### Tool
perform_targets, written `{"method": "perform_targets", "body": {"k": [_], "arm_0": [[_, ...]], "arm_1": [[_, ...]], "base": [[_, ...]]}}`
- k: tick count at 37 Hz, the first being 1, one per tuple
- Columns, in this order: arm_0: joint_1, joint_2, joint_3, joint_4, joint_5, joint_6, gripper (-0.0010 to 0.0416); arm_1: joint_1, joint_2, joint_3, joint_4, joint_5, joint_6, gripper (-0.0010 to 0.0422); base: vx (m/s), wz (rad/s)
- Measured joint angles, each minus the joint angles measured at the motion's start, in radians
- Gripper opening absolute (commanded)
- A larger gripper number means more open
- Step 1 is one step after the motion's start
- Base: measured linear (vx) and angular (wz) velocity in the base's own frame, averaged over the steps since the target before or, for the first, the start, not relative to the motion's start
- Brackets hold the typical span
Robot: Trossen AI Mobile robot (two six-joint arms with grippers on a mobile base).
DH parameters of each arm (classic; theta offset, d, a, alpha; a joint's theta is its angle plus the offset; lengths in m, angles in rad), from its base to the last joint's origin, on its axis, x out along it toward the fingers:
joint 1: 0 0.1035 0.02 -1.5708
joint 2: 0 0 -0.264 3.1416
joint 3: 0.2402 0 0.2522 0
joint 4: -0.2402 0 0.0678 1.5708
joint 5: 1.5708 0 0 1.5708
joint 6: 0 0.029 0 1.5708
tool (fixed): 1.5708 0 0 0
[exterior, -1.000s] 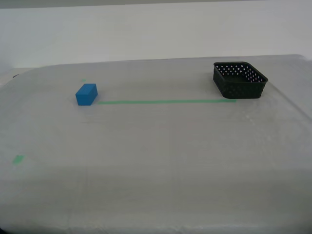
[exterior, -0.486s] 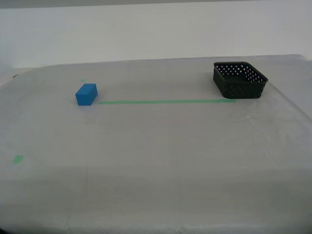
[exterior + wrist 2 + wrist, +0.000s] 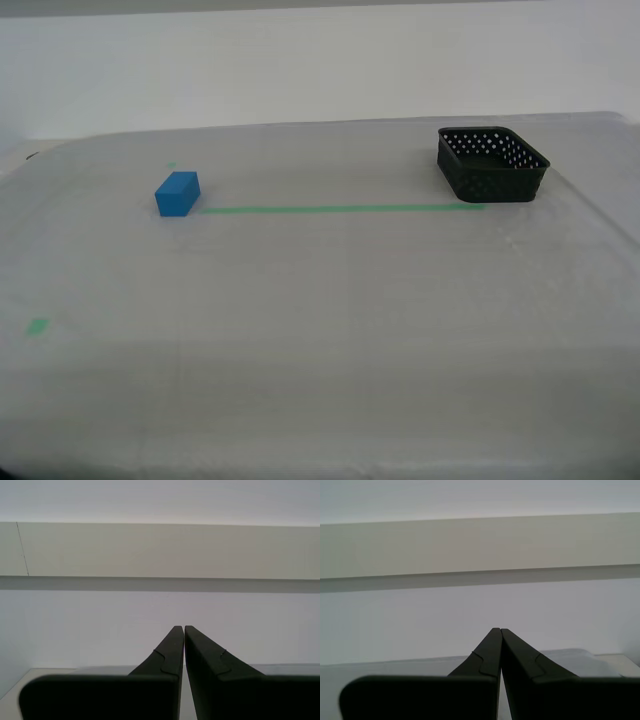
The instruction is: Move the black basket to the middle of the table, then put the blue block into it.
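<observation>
The black basket (image 3: 492, 164) sits upright near the far corner of the tabletop (image 3: 330, 300) at the exterior view's right, nothing showing inside it. The blue block (image 3: 178, 193) lies well apart toward the left, at the other end of the green tape line (image 3: 340, 209). My first pincer (image 3: 500, 632) and my second pincer (image 3: 183, 630) are both closed on nothing, facing a pale wall.

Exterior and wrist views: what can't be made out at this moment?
- Black basket floor: partly hidden by its near wall, exterior view.
- Both arms: outside the exterior view's frame.
- My first gripper and my second gripper: shut, pointing at the wall; neither wrist view shows the basket or the blue block.
</observation>
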Motion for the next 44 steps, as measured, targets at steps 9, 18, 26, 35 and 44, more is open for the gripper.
{"method": "perform_targets", "body": {"k": [9, 18, 26, 35, 44], "arm_0": [[0.000, 0.000, 0.011, -0.065, 0.000, 0.013, 0.0000], [0.000, 0.000, 0.109, -0.253, 0.000, 0.014, 0.0000], [0.000, 0.000, 0.212, -0.511, 0.000, 0.015, 0.0000], [0.000, 0.027, 0.357, -0.777, -0.004, 0.015, 0.0000], [0.001, 0.114, 0.558, -1.048, -0.008, 0.033, 0.0000]], "arm_1": [[0.000, 0.000, 0.000, 0.000, 0.000, 0.000, 0.0000], [0.000, 0.000, 0.000, 0.000, 0.000, 0.000, 0.0000], [0.000, 0.000, 0.000, 0.000, 0.000, 0.000, 0.0000], [0.000, 0.000, 0.000, 0.000, 0.000, 0.000, 0.0000], [0.000, 0.000, 0.000, 0.000, 0.000, 0.000, 0.0000]], "base": [[0.000, 0.000], [0.000, 0.000], [0.000, 0.000], [0.000, 0.000], [0.000, 0.000]]}}
